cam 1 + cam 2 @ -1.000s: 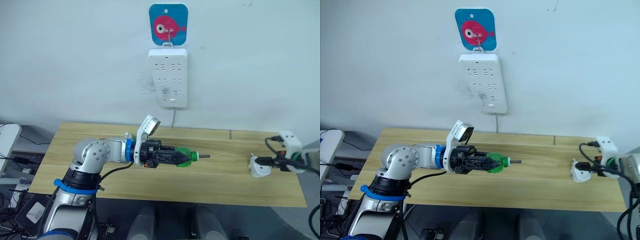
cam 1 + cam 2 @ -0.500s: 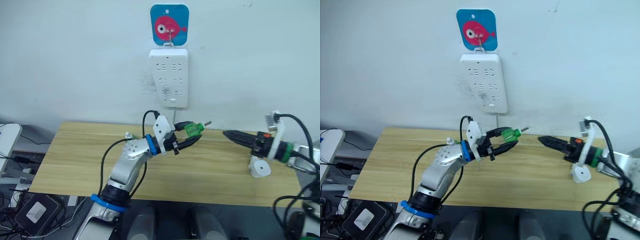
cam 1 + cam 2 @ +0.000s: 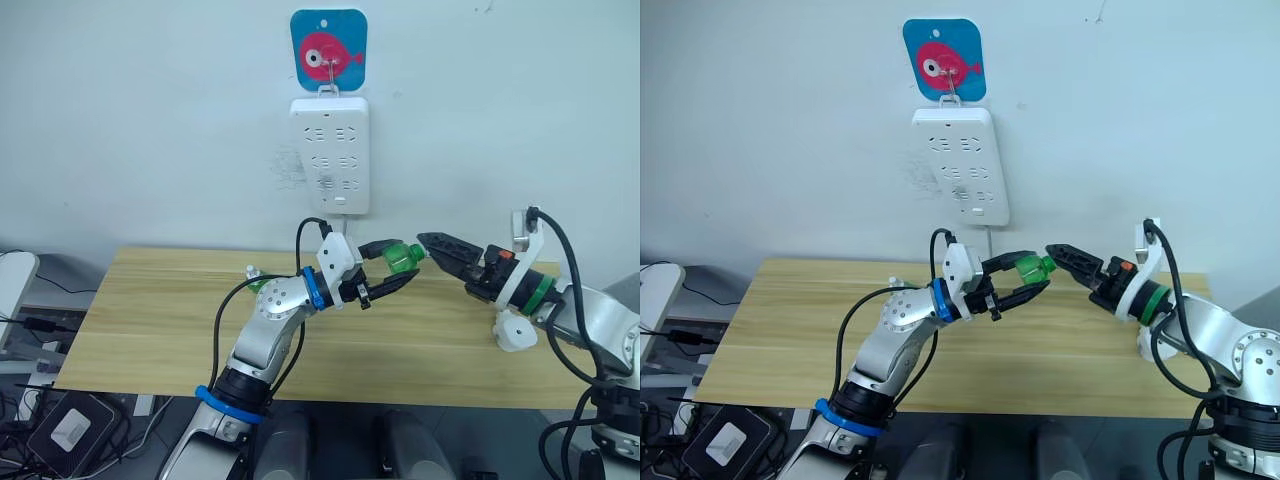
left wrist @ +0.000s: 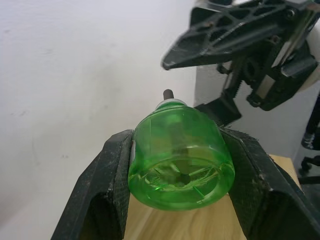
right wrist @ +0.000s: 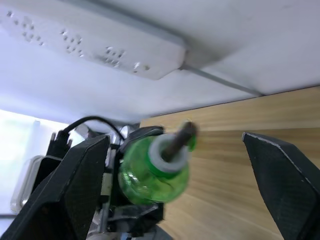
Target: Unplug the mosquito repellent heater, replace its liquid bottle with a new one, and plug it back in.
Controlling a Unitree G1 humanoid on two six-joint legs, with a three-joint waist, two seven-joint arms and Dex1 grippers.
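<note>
My left gripper [image 3: 406, 262] is shut on the liquid bottle [image 3: 401, 257], a small green bottle held in the air over the middle of the table, its dark wick [image 5: 181, 137] pointing to the right. My right gripper [image 3: 428, 246] is open, a finger on either side of the bottle's neck [image 5: 167, 152]. The white mosquito repellent heater [image 3: 513, 333] lies on the table at the right, under the right forearm. A small green thing with a white top [image 3: 254, 281], perhaps the new one, peeks out behind my left forearm.
The white power strip [image 3: 330, 155] hangs on the wall above the table's back edge, under a blue fish plaque [image 3: 328, 46], with its cable running down. The wooden table [image 3: 150, 330] has free room on its left half and along the front.
My left arm moved the bottle a short way over the table. My right gripper left the heater lying on the table and moved left, its open fingers now around the bottle's neck.
</note>
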